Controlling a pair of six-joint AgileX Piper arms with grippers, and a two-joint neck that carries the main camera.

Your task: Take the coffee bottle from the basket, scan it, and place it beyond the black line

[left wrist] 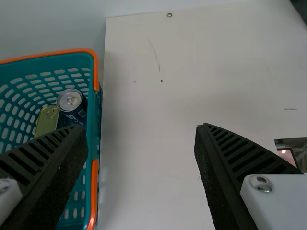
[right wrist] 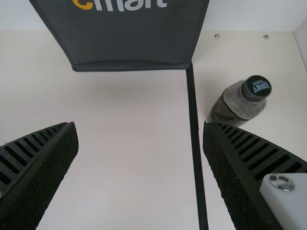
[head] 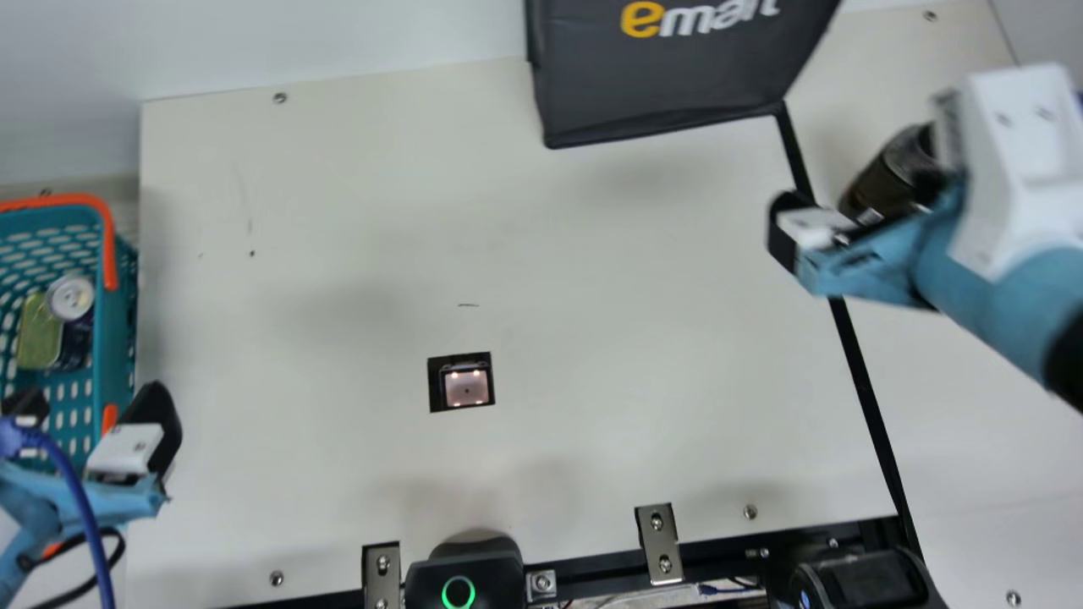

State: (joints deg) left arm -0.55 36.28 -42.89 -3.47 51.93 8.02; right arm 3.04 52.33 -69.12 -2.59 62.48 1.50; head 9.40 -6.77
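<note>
Coffee btl. (right wrist: 238, 103) is placed beyond blk. line (right wrist: 194, 115), presum. as req'd post-scan; L gripper (left wrist: 141, 128) & R gripper (right wrist: 140, 125) are spread wide.

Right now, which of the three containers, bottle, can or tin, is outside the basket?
The dark-capped coffee bottle, beyond the black line; the dark blue can and yellowish tin are in the basket.
</note>
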